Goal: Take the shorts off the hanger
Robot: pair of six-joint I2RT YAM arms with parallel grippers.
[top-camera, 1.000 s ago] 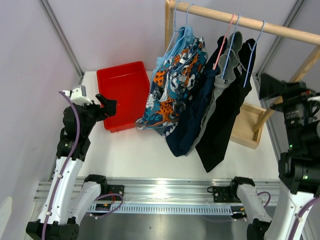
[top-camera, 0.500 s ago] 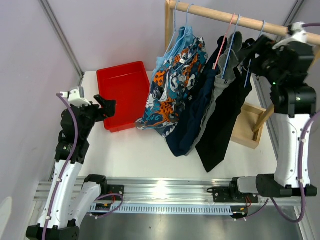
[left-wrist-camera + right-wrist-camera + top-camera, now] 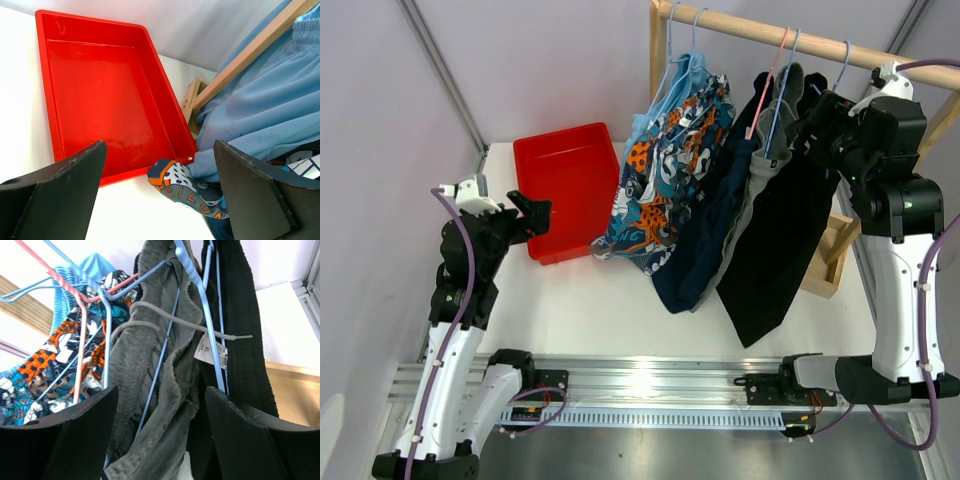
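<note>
Several shorts hang on wire hangers from a wooden rail (image 3: 740, 28): a light blue pair (image 3: 270, 100), an orange, blue and white patterned pair (image 3: 665, 170), navy (image 3: 705, 240), grey (image 3: 772, 140) and black (image 3: 770, 260). My right gripper (image 3: 817, 122) is up at the black pair's waistband, open. In the right wrist view its jaws stand wide on either side of the grey shorts (image 3: 150, 390), not pinching them. There, a blue hanger (image 3: 192, 270) runs through the grey shorts, and the black shorts (image 3: 245, 340) lie to the right. My left gripper (image 3: 530, 213) is open and empty beside the red bin.
A red bin (image 3: 565, 131) sits at the back left of the white table, seen empty from the left wrist (image 3: 100, 90). The rack's wooden base (image 3: 828, 252) lies at the right, its upright post (image 3: 658, 50) behind the patterned shorts. A purple wall stands behind.
My right arm has swung up from the lower right to the rail's right end, and its jaws have narrowed a little. The black shorts have shifted slightly. The left arm has barely moved.
</note>
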